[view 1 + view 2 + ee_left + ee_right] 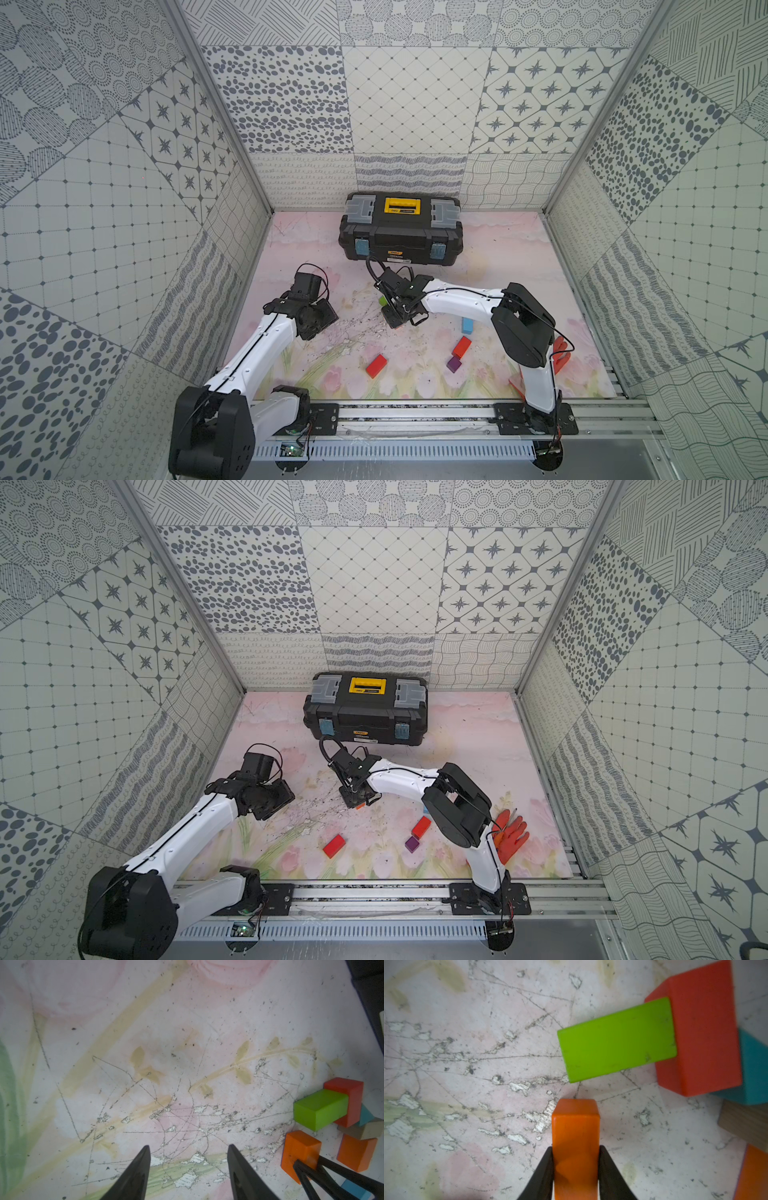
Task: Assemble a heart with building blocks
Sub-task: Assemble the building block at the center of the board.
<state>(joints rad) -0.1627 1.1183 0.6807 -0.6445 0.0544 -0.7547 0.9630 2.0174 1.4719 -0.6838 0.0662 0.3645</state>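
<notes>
**Right gripper clamped on an orange block; left gripper open and empty**

In the right wrist view, the right gripper (575,1148) has its two black jaws pressed flat against opposite sides of an orange block (575,1124). No gap shows on either side. The held block points end-on toward a green block (616,1041), near it but apart. Whether the held block rests on the mat (467,1064) or hangs just above it cannot be told.

The green block's far end butts against a tall red block (699,1028). A teal triangle (756,1068) touches that red block's other side. A plain-wood block (745,1124) lies just beside the triangle, and a second orange block (753,1174) lies just beside the wood one.

In both top views this group sits at the centre of the frame, just below the black toolbox (401,232). It is mostly hidden under the right arm's wrist, and only a corner of the green block shows.

The left gripper (188,1147) has its jaws well apart, with only scratched mat between them, and it touches nothing. In the top views it sits left of centre, apart from the group.

More blocks lie loose toward the lower centre of the top views:
- A lower red block (376,365) lies alone.
- A purple cube (454,364) lies just beside an upper red block (462,347).
- A light blue block (468,325) lies above those two.

A red-orange glove (513,837) lies at the lower right, partly behind the right arm.
</notes>
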